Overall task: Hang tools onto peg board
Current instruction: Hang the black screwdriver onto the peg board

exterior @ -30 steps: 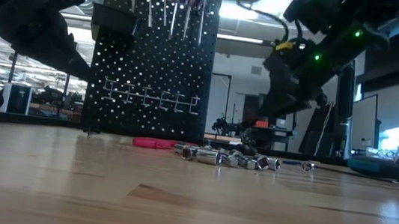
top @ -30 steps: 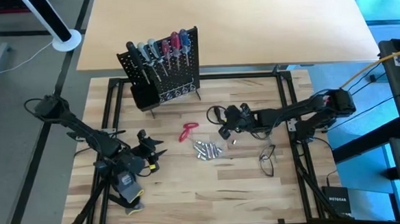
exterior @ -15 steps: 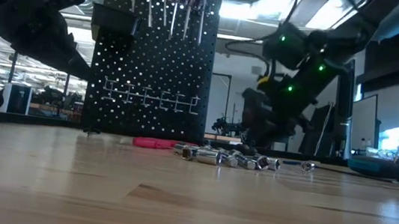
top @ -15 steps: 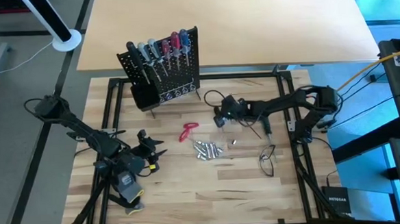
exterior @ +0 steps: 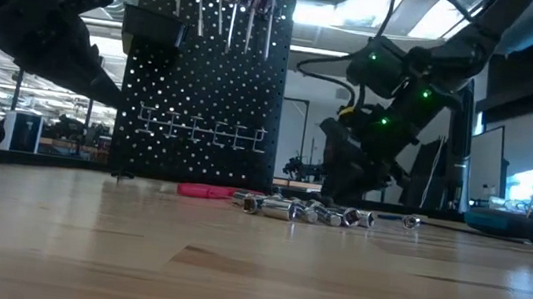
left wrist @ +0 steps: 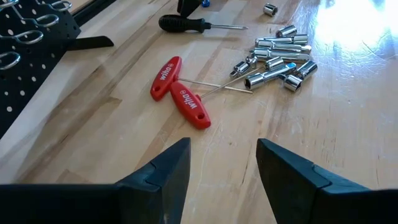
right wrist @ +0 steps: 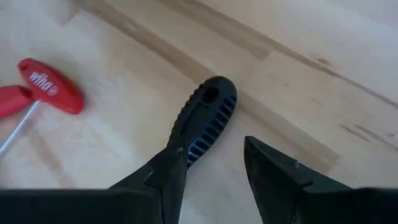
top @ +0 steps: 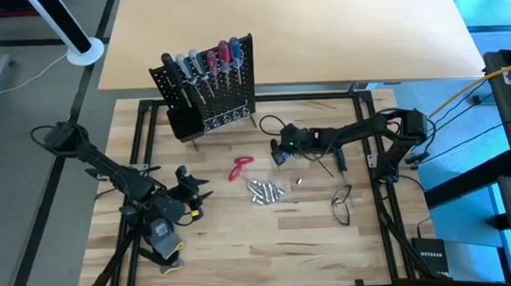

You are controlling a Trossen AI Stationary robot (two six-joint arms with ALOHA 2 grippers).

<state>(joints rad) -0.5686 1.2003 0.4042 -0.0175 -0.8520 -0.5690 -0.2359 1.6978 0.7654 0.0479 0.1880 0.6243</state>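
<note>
1. The right gripper's [right wrist: 211, 165] fingers are spread narrowly, just short of the ribbed handle of a black screwdriver [right wrist: 202, 121] lying flat on the table [top: 243, 240]; they are not yet closed, apparently lined up for a pinch.
2. In the high view this gripper [top: 278, 152] is low near the table's middle, just right of the red T-handles [top: 239, 169].
3. The left gripper [left wrist: 217, 171] hangs open and empty near the left front, facing the red T-handles [left wrist: 180, 96] and silver bits [left wrist: 277, 59].
4. The peg board [top: 209, 84] stands at the back with several screwdrivers hanging along its top; the loose tools lie in front, well apart from it.
</note>
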